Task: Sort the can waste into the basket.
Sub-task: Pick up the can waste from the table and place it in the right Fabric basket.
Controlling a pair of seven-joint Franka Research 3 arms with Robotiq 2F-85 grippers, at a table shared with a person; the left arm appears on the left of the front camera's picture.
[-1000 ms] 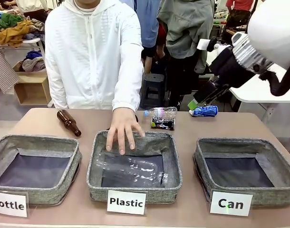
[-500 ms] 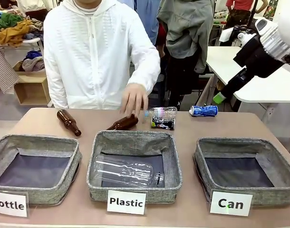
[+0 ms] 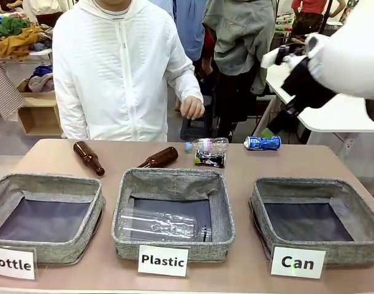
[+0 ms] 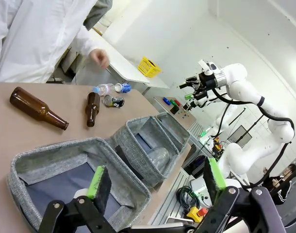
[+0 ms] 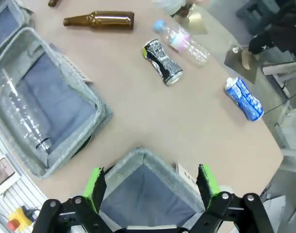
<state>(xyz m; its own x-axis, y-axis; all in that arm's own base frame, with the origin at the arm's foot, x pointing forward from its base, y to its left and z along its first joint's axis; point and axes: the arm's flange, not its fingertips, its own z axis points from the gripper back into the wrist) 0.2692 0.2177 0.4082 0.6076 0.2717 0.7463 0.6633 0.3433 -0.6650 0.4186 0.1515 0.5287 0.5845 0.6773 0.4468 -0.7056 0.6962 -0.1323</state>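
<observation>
Two cans lie at the table's far edge: a black can (image 3: 209, 159) (image 5: 162, 62) and, to its right, a blue can (image 3: 262, 143) (image 5: 244, 98). The grey basket (image 3: 297, 184) behind the "Can" sign sits at the front right with nothing in it. My right gripper (image 3: 274, 125) (image 5: 150, 187) hangs open high over the far right of the table, above the far left part of that basket (image 5: 138, 156), well apart from both cans. My left gripper (image 4: 156, 177) is open and holds nothing, off to the side of the "Bottle" basket (image 4: 31, 167).
The middle "Plastic" basket (image 3: 175, 179) holds a clear bottle (image 3: 159, 225). Two brown glass bottles (image 3: 89, 157) (image 3: 159, 157) and a small plastic bottle (image 3: 205, 145) lie along the far edge. A person in white stands across the table, hand (image 3: 191, 107) raised off it.
The person's hand left a clear bottle in the Plastic basket and drew back above the table. My right gripper swung right. Both cans stayed put.
</observation>
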